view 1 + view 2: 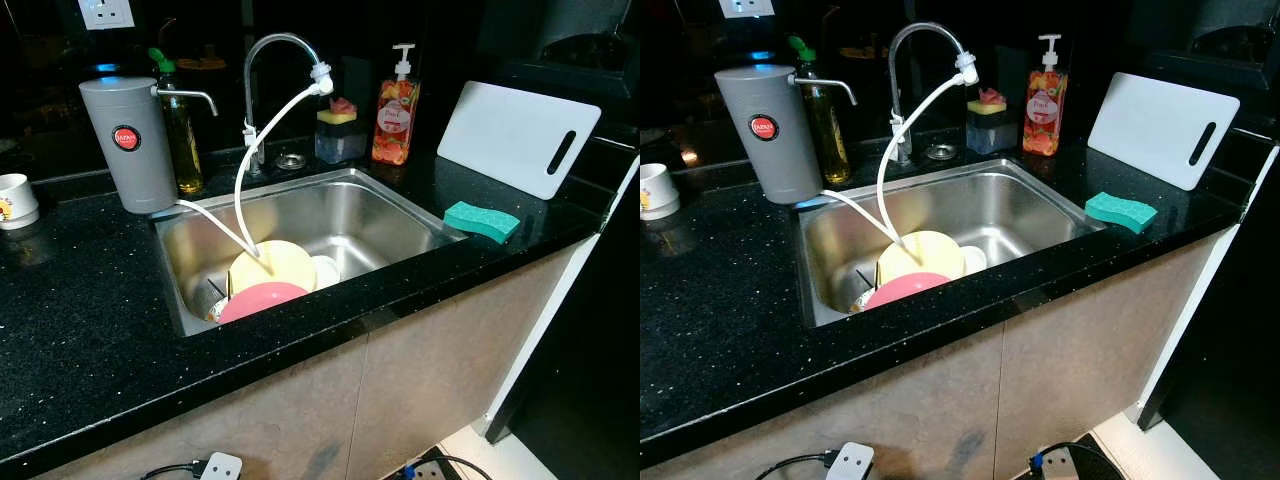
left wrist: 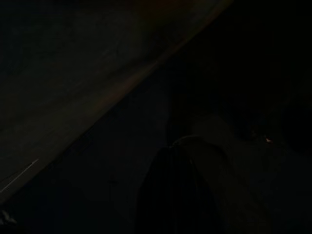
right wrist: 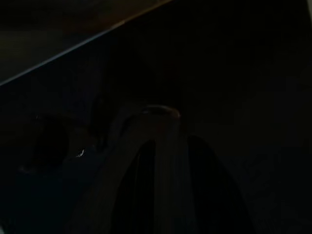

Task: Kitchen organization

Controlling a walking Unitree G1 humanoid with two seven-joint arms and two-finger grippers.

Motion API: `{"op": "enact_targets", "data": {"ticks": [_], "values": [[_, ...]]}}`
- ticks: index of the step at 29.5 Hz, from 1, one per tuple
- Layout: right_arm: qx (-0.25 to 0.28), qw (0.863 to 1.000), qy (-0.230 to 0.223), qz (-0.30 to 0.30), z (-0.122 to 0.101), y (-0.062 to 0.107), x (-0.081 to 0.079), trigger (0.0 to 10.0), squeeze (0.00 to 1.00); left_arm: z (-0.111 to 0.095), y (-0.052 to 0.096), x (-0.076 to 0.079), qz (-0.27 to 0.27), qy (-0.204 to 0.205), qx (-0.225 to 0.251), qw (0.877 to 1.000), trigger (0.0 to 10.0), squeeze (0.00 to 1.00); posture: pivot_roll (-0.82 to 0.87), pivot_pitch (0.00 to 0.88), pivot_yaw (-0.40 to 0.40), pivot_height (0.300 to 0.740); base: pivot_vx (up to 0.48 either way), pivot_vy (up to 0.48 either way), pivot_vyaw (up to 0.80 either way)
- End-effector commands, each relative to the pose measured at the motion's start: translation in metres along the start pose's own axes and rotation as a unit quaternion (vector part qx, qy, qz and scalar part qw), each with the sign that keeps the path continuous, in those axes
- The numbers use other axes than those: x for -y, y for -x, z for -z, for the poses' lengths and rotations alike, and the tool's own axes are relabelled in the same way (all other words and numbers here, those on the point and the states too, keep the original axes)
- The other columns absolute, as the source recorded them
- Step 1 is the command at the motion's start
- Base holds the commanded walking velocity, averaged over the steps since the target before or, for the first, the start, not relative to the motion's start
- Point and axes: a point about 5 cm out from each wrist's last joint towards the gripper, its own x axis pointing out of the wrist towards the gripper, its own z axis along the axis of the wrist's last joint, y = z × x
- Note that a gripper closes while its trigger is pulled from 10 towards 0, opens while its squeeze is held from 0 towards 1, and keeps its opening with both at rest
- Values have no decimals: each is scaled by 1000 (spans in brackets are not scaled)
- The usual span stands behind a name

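A white cup (image 1: 15,198) stood at the far left of the black countertop (image 1: 80,330), followed by a grey water filter canister (image 1: 128,143) and an oil bottle (image 1: 182,140). In the steel sink (image 1: 380,215), a yellow plate (image 1: 272,266) leaned behind a pink plate (image 1: 260,299) under the tap's white hose (image 1: 262,140). Further right came a soap dispenser (image 1: 396,120), a green sponge (image 1: 481,220) and a white cutting board (image 1: 518,135). Both wrist views were too dark to tell how either gripper's fingers were set.
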Motion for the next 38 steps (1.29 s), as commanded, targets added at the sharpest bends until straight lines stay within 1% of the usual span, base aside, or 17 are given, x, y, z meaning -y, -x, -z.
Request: {"op": "enact_targets", "data": {"ticks": [1, 4, 7, 9, 12, 18, 22, 23, 25, 26, 29, 31, 32, 34, 35, 36, 38], "values": [[-6, 1000, 7, 2, 4, -1, -3, 10000, 0, -3, 0, -3, -15, -11, -1, 1000, 10000, 0, 4, 29, -4, 740, 0, 0, 0], [-14, 999, 24, 19, 8, -1, -2, 10000, 0, -2, 0, -4, -21, -2, 2, 1000, 10000, 0, 5, 30, -4, 740, 0, 0, 0], [5, 1000, -5, 12, 6, -1, -3, 10000, 0, -2, 1, -6, -29, 1, 9, 1000, 10000, 0, 5, 28, -6, 740, 0, 0, 0], [16, 1000, -2, 14, 3, -1, -4, 10000, 0, -1, 1, -6, -33, 7, 5, 999, 10000, 0, 5, 28, -6, 740, 0, 0, 0], [13, 1000, -25, 11, 3, -1, -7, 10000, 0, -1, 1, -7, -36, 8, 12, 999, 10000, 0, -2, 29, -6, 740, 0, 0, 0], [13, 1000, -14, 2, 4, -3, -17, 10000, 0, 2, 1, -9, -32, 10, -5, 999, 10000, 0, -4, 29, -2, 740, 0, 0, 0], [29, 998, -51, -1, -5, 0, -1, 10000, 0, 0, 2, -10, -24, 13, 8, 1000, 10000, 0, -4, 29, -2, 740, 0, 0, 0], [41, 998, -41, 10, -11, 1, 5, 10000, 0, -1, 2, -11, -30, 14, 13, 999, 10000, 0, 0, 30, -7, 740, 0, 0, 0], [47, 998, -33, 19, -13, 2, 9, 10000, 0, -1, 2, -13, -36, 13, 17, 999, 10000, 0, 1, 32, -6, 740, 0, 0, 0], [44, 998, -26, 35, -13, 2, 12, 10000, 0, -4, 3, -18, -56, -1, 30, 998, 10000, 0, 0, 33, -5, 740, 0, 0, 0], [40, 998, -17, 45, -13, 2, 14, 10000, 0, -2, 3, -19, -57, 12, 25, 998, 10000, 0, 0, 35, -5, 740, 0, 0, 0], [19, 999, -16, 26, -8, 2, 13, 10000, 0, 3, 3, -12, -11, 48, 12, 999, 10000, 0, 0, 36, -5, 740, 0, 0, 0], [15, 1000, -14, 20, -7, 2, 12, 10000, 0, 3, 2, -10, 2, 54, 14, 998, 10000, 0, 0, 36, -5, 740, 0, 0, 0], [18, 1000, 3, 12, -7, 2, 12, 10000, 0, -3, 2, -1, 49, 95, 46, 993, 10000, 0, 1, 38, -5, 740, 0, 0, 0], [18, 1000, 3, 12, -7, 2, 12, 10000, 0, -3, 2, -1, 49, 95, 46, 993, 10000, 0, 1, 38, -5, 740, 0, 0, 0], [29, 999, 4, 13, -9, 2, 12, 10000, 0, -12, 2, 6, 86, 85, 78, 990, 10000, 0, 1, 38, -5, 740, 0, 0, 0], [35, 999, -2, 7, -10, 2, 10, 10000, 0, -17, 3, 11, 104, 64, 100, 987, 10000, 0, -3, 39, -5, 740, 0, 0, 0]]}}
